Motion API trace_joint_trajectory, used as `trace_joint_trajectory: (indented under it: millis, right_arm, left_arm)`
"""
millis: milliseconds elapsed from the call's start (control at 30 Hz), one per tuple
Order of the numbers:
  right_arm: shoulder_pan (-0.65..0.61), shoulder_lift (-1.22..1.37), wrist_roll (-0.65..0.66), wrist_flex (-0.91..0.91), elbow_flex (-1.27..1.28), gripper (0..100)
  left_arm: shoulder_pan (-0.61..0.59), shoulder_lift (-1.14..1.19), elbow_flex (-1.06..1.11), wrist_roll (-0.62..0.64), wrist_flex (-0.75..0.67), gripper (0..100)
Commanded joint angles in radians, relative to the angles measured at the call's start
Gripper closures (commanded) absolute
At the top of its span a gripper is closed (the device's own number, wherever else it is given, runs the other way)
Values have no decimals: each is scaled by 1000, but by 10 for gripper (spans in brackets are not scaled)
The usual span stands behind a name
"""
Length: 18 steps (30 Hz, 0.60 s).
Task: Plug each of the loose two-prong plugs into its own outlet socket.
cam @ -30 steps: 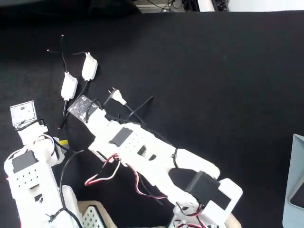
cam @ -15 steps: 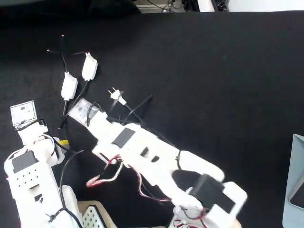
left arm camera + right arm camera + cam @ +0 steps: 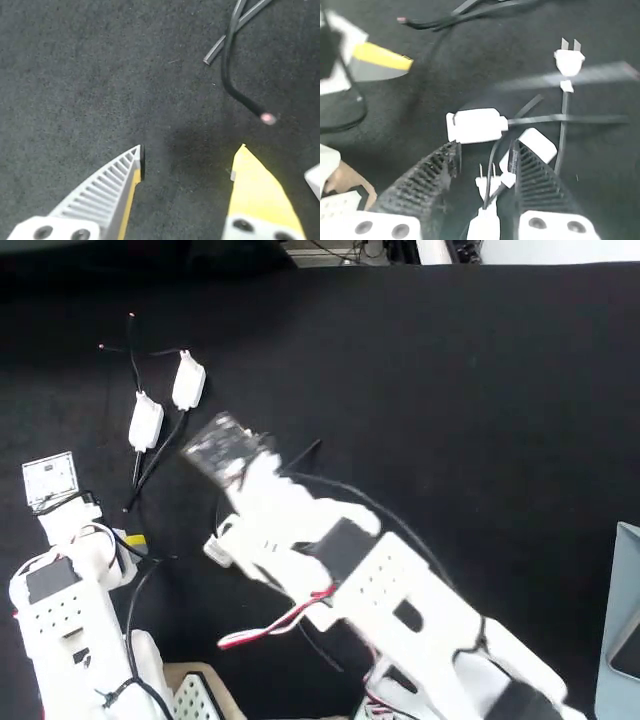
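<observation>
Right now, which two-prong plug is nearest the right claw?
The plug lying on the table below the open right claw; the other plug lies farther off, past both white sockets.

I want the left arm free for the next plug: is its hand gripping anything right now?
No, the left hand is open, with only bare table showing in the gap.

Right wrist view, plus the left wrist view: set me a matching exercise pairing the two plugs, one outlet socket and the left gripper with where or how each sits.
Things:
1. nearer two-prong plug
2. farther two-prong plug
3. outlet socket
4. left gripper

Places or states:
A. open, nothing between its fingertips
B. on the table below the open fingers of the right gripper
C. lying free, well beyond those fingertips
D. white block just past one of those fingertips

Pairs: 1-B, 2-C, 3-D, 4-A
</observation>
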Motion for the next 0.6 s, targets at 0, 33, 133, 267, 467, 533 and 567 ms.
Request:
trace_joint_trajectory:
  millis: [0, 33, 133, 267, 467, 533, 567]
  right_arm:
    - [100, -97, -118, 98, -22, 851]
    - [120, -110, -147, 115, -22, 866]
    - [175, -148, -184, 137, -19, 961]
    - [258, -196, -175, 127, 56, 966]
    - [356, -262, -175, -12, 183, 962]
    - [370, -277, -175, -46, 211, 962]
    - [370, -282, -175, -55, 222, 962]
  left_arm:
    - [97, -12, -81, 2, 103, 710]
    - [119, -12, -97, 2, 127, 710]
    - [182, -12, -139, 2, 178, 710]
    - [285, -12, -165, -89, 230, 709]
    - [412, -2, -150, -183, 232, 682]
    - [441, -2, -143, -180, 232, 623]
    - [453, -2, -143, -180, 232, 599]
